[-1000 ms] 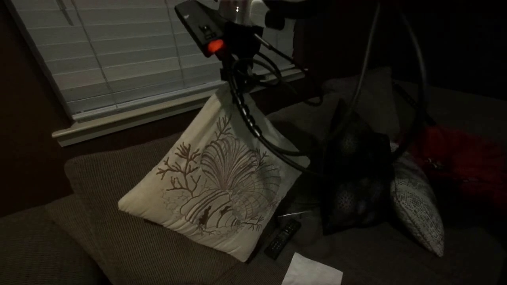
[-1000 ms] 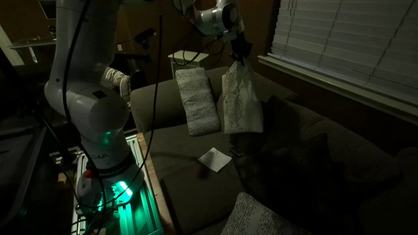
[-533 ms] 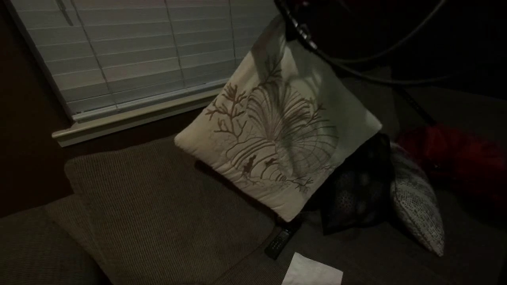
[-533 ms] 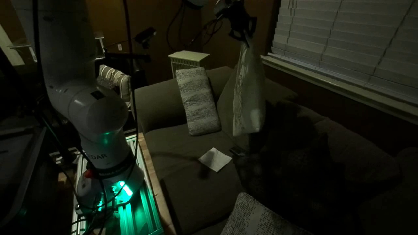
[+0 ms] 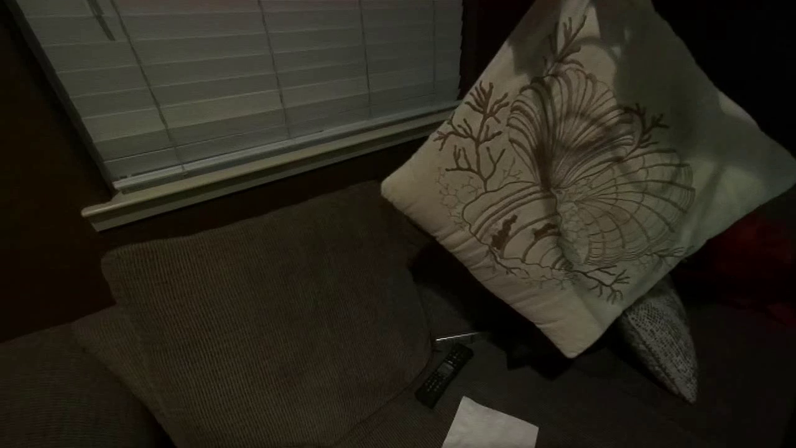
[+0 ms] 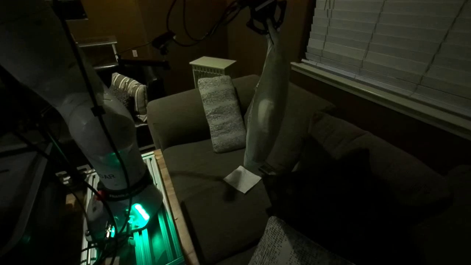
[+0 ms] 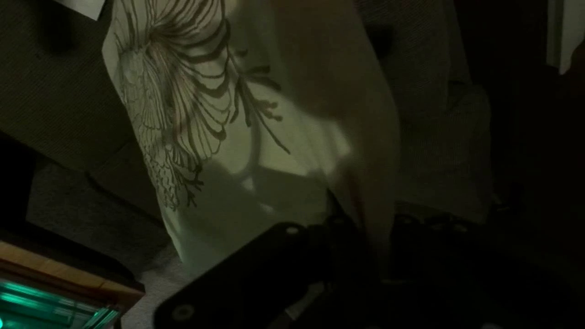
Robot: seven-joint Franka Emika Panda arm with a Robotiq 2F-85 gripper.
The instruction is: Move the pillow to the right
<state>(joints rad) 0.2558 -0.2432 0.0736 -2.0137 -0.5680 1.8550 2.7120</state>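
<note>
The pillow (image 5: 559,180), cream with a brown branch and shell print, hangs tilted by one corner in an exterior view, its printed face showing. In an exterior view the pillow (image 6: 266,110) hangs nearly edge-on above the sofa. My gripper (image 6: 271,32) is shut on its top corner. In the wrist view the pillow (image 7: 205,91) runs up between the dark fingers of my gripper (image 7: 370,224), pinched as a narrow fold. The gripper is out of view above the frame where the printed face shows. Whether the pillow's lower corner touches the sofa cannot be told.
A white paper (image 5: 491,426) and a black remote (image 5: 444,376) lie on the sofa seat. A grey patterned pillow (image 5: 665,339) is partly behind the hanging pillow. A striped grey pillow (image 6: 222,114) leans at the sofa arm. Window blinds (image 6: 397,55) and a sill are behind the sofa.
The pillow has moved up, then right, and looks larger in an exterior view, now covering most of the dark pillow. In both exterior views the gripper has risen, leaving one of them.
</note>
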